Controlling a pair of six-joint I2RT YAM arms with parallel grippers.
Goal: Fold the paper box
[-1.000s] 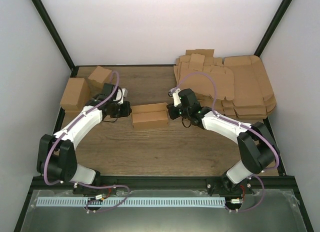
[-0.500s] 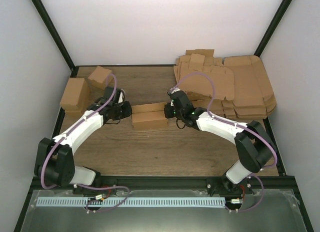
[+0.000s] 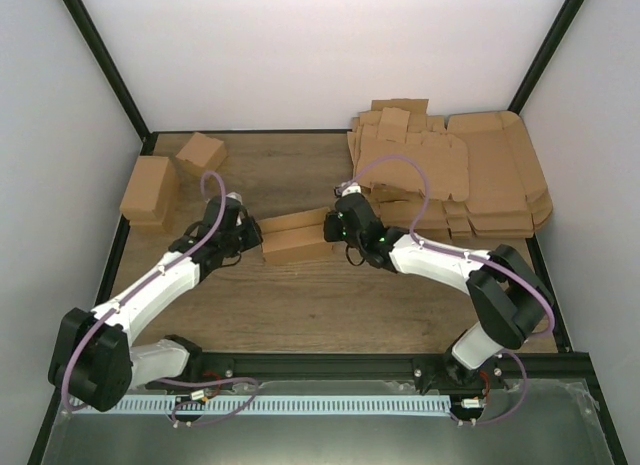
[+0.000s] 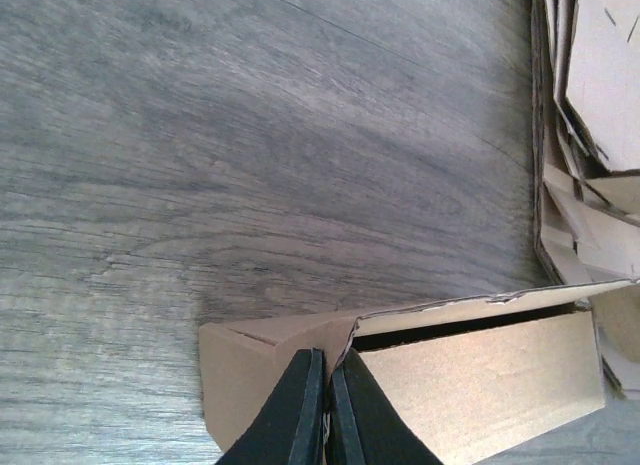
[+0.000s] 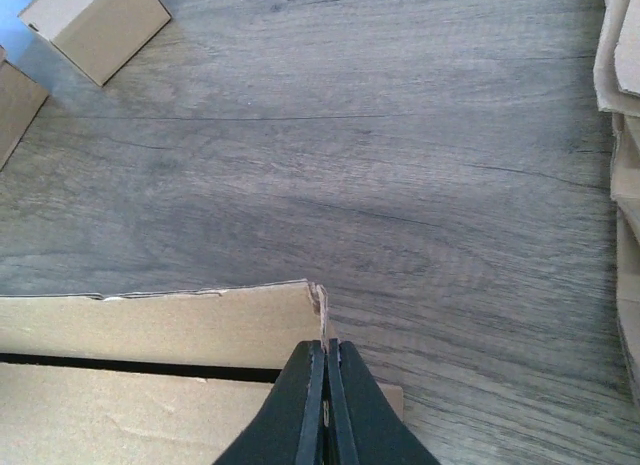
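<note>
A wooden table [image 3: 300, 295] filled the floor of a white-walled enclosure. On its far right corner lay a big heap of flat brown cardboard sheets [image 3: 480, 180], overlapping untidily. Two white arms reached in from the near edge, curving toward each other so that their tips met the two ends of the paper box [image 3: 298, 235]. The box sat on the table near the middle, between the arms, a shallow brown rectangle lying slightly askew; the wrist views showed a dark slit along its length where the lid panel stood a little apart from the wall beneath. At the far left stood two smaller brown cartons, one [image 3: 150, 188] close to the left edge and one [image 3: 200, 153] just beyond it, turned at an angle, both well apart from the box. The left gripper [image 3: 252, 231] was at the box's left end, its black fingers [image 4: 300, 405] pressed together and pinching the end panel. The right gripper [image 3: 336, 225] was at the right end, its fingers [image 5: 345, 405] closed tightly on the thin cardboard edge at the corner
</note>
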